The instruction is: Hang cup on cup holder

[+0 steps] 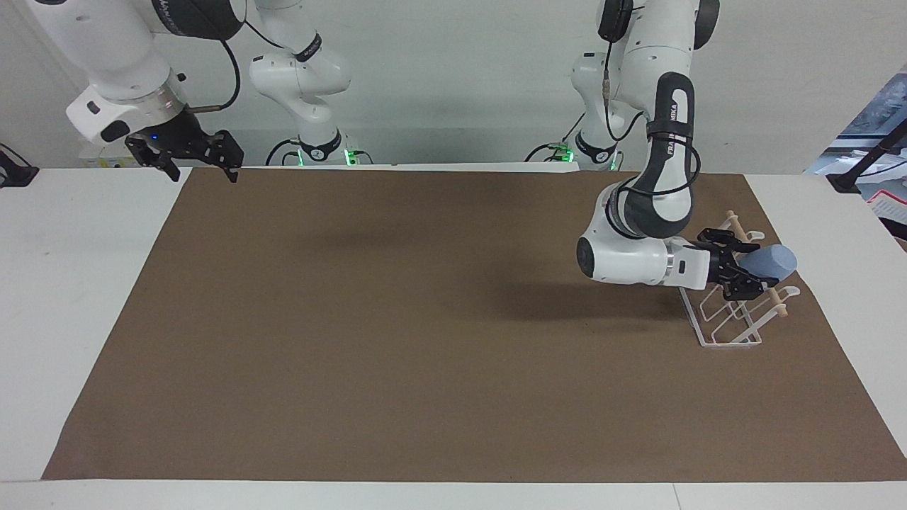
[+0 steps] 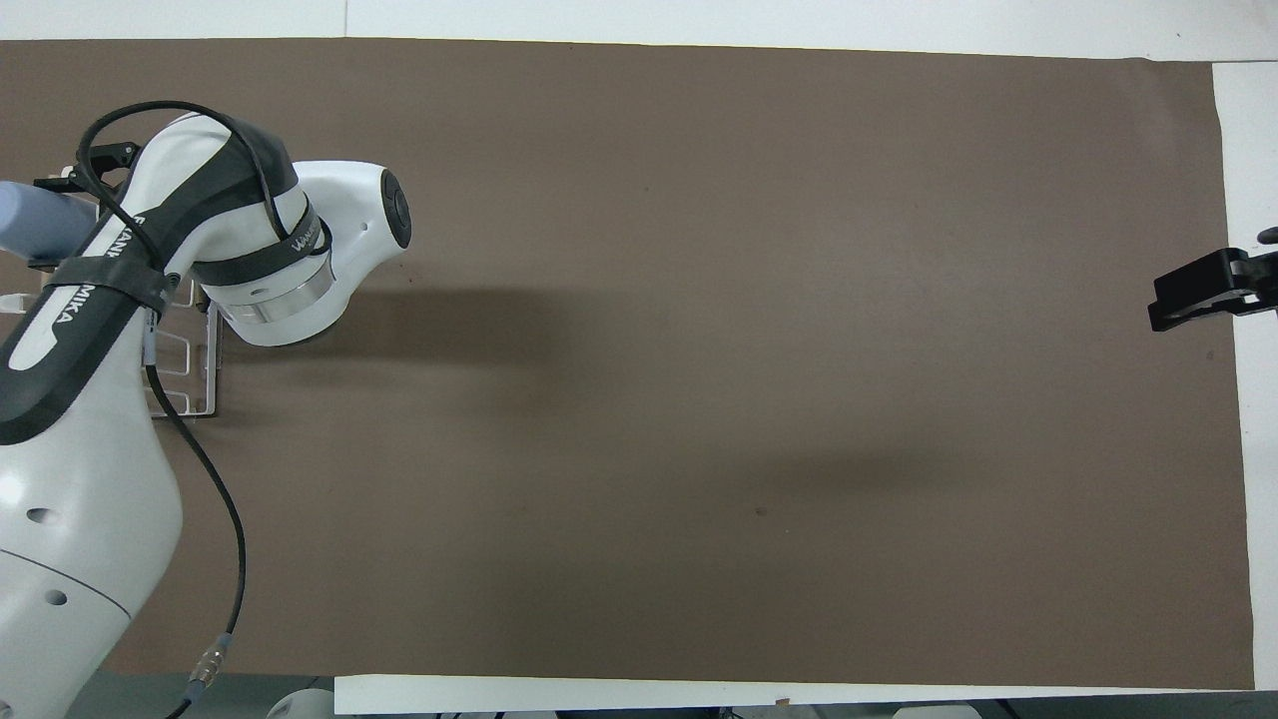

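Brown paper mat (image 1: 397, 340) over a white table (image 1: 64, 283), pale wall, left gripper (image 1: 740, 273) clamped on the light blue cup (image 1: 774, 263), held sideways over the cup holder (image 1: 730, 322) at the left arm's end, right gripper (image 1: 196, 166) waiting, fingers spread, above the mat's corner

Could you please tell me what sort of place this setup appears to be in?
Most likely a robotics lab: two white arms are mounted at a white table covered with a brown paper mat, and the only props are a white wire cup holder and a light blue plastic cup.
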### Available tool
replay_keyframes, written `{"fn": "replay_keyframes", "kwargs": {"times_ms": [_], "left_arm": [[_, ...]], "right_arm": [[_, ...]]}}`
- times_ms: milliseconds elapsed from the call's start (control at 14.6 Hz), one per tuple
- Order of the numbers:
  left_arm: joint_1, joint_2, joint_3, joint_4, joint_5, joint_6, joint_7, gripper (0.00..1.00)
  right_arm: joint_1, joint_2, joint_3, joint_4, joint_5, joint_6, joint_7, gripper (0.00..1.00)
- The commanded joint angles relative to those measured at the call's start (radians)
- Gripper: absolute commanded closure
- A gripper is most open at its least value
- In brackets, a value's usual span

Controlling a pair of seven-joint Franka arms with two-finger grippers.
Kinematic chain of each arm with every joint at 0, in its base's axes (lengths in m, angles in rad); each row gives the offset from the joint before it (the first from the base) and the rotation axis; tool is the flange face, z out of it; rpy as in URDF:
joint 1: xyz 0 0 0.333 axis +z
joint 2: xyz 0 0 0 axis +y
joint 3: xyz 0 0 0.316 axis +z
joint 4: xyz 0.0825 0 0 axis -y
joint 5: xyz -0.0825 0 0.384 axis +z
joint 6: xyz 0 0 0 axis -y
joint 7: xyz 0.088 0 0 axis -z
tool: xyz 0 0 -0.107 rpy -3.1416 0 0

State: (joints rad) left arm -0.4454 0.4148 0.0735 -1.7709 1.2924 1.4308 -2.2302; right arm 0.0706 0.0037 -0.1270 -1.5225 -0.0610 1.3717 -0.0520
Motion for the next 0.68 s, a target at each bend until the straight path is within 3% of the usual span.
{"fn": "replay_keyframes", "kwargs": {"times_ms": [0,68,137,205,411,616], "left_arm": [[0.014,0.036,-0.006,0.027,0.016,0.019,-0.005,1.00],[0.023,0.039,-0.006,0.025,0.016,0.028,-0.003,0.98],[0.025,0.039,-0.008,0.028,0.016,0.040,0.004,0.65],[0.027,0.039,-0.006,0.031,0.016,0.052,0.007,0.01],[0.027,0.059,-0.011,0.088,-0.014,0.063,0.023,0.00],[0.027,0.073,-0.008,0.192,-0.163,0.072,0.049,0.01]], "right_arm": [[-0.017,-0.031,0.015,-0.038,-0.005,0.001,-0.017,0.00],[-0.017,-0.031,0.015,-0.039,-0.005,0.003,-0.015,0.00],[-0.015,-0.033,0.015,-0.045,-0.005,0.001,-0.017,0.00],[-0.014,-0.037,0.017,-0.047,-0.003,0.001,-0.019,0.00],[0.000,-0.034,0.013,-0.054,0.001,0.001,-0.020,0.00],[-0.002,-0.034,0.015,-0.056,0.003,0.001,-0.022,0.00]]}}
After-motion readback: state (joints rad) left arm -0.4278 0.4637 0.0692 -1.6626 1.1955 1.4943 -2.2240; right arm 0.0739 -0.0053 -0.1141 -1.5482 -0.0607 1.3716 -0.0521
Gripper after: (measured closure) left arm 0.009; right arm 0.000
